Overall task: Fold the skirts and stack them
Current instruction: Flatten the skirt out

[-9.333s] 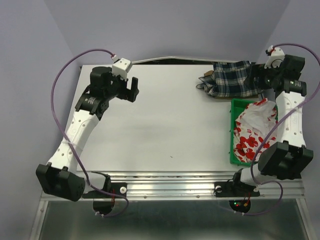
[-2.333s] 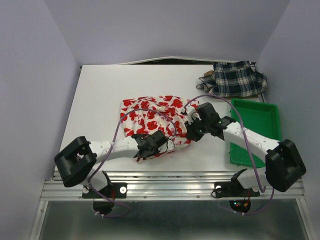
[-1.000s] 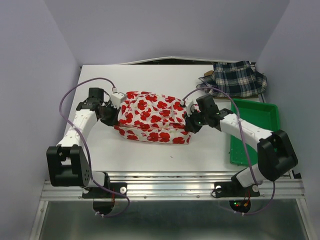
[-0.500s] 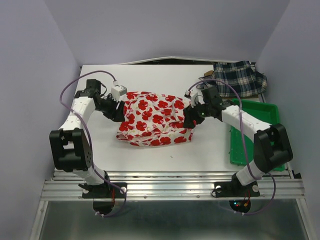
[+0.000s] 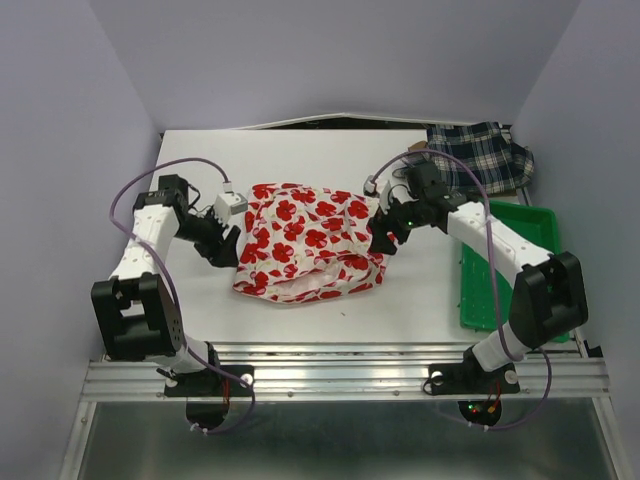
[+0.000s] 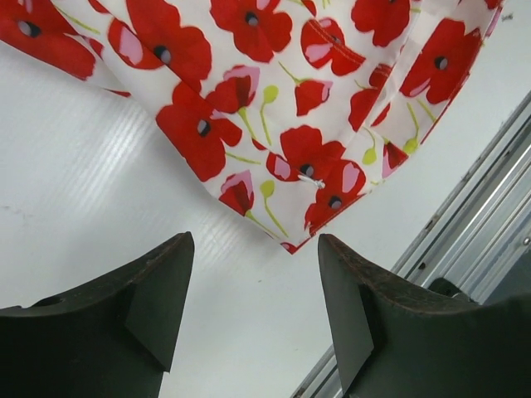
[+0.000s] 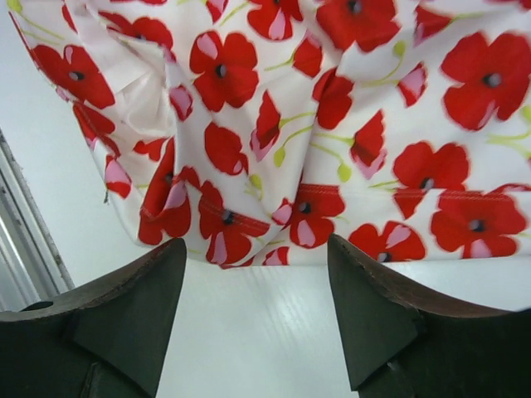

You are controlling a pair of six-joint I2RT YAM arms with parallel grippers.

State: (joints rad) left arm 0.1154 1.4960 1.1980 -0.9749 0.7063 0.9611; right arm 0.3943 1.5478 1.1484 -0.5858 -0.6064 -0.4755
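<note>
The white skirt with red flowers (image 5: 308,240) lies loosely folded on the middle of the table. My left gripper (image 5: 226,246) stands open just off its left edge, holding nothing. In the left wrist view a corner of that skirt (image 6: 274,141) lies past the spread fingers (image 6: 166,290). My right gripper (image 5: 382,240) is open at the skirt's right edge, also empty. The right wrist view shows the flowered skirt (image 7: 332,124) lying just beyond its fingers (image 7: 373,315). The navy-and-white plaid skirt (image 5: 478,158) lies bunched at the far right corner. A tan-brown cloth (image 5: 415,150) peeks out beside it.
A green plastic tray (image 5: 512,262) sits at the right edge, partly under my right arm. Purple cables loop over both arms. The metal rail (image 5: 340,372) runs along the near edge. Walls close in the table on three sides.
Both grippers have opened and let go of the flowered skirt, then backed off its left and right edges. The skirt has settled onto the table, its near edge sagging slightly.
</note>
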